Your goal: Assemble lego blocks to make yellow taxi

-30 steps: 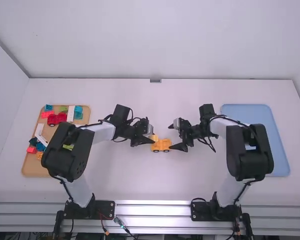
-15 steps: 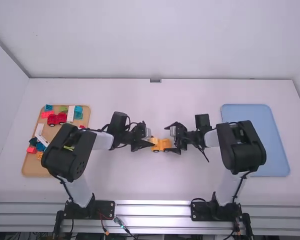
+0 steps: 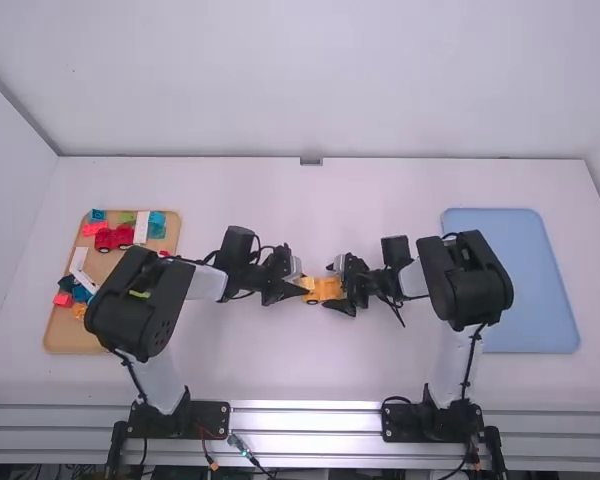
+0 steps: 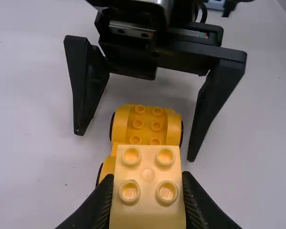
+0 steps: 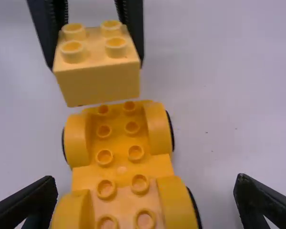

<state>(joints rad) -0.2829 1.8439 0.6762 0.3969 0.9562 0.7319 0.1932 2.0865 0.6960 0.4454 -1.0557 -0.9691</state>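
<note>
The left gripper (image 4: pixel 148 188) pinches a yellow block (image 5: pixel 97 83). Close by its tips is the yellow car base (image 5: pixel 121 171), on the table (image 3: pixel 310 370). The right gripper (image 5: pixel 147 183) is spread wide, one finger on each side of the base. Best to hug the base softly, line up the bumps, then push the block straight down.
</note>
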